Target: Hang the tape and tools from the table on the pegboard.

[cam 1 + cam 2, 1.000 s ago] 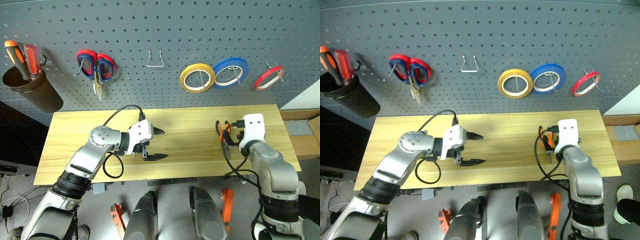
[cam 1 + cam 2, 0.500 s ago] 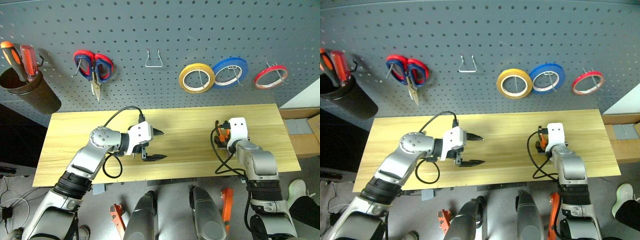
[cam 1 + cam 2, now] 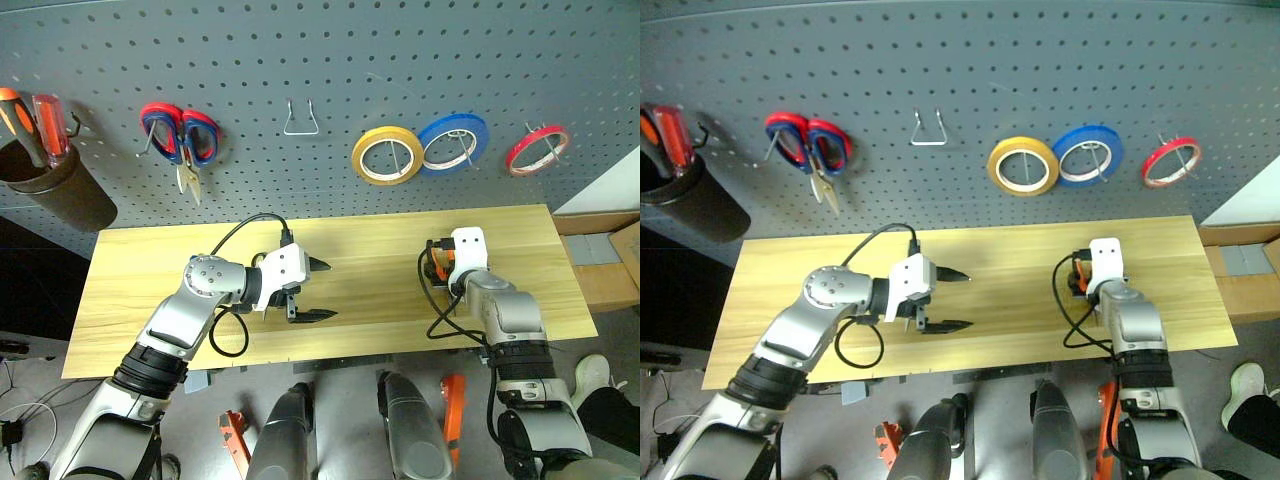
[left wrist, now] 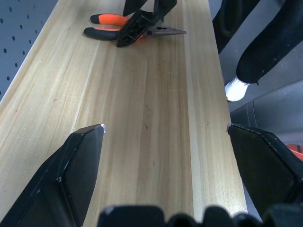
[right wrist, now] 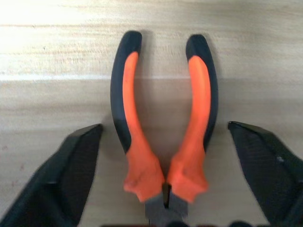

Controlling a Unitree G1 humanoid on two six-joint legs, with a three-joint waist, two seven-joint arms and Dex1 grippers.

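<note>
1. Two grippers are over the wooden table [image 3: 150, 280]; the right gripper [image 5: 163, 156] is low over the needle-nose pliers [image 5: 163, 137], its black fingers [image 5: 71, 170] spread on either side of the orange-and-black handles and apart from them, so nothing is grasped yet.
2. The pliers lie flat near the table's right end, handles pointing toward the pegboard [image 3: 330, 60] and nose toward the robot, tucked under the wrist.
3. The left gripper [image 3: 315, 290] hovers over the middle of the table, jaws wide and empty, pointing along the planks toward the pliers.
4. On the pegboard the thin red tape ring [image 3: 536, 150] already hangs at the far right, beside the blue roll [image 3: 452, 145] and the yellow roll [image 3: 388, 156]. Red-and-blue scissors [image 3: 182, 135] hang at the left, and a bare wire hook [image 3: 301, 118] sits between them and the rolls.
5. Risks, as I judge them:
   - The fingers bracket the handles about midway along their length. Closing there could squeeze the handles together and let the pliers pivot or slip out.
   - If the fingertips catch the tabletop, the tool may skid sideways.
   - An off-balance hold would leave the pliers drooping, making the handles hard to thread over a hook.
</note>
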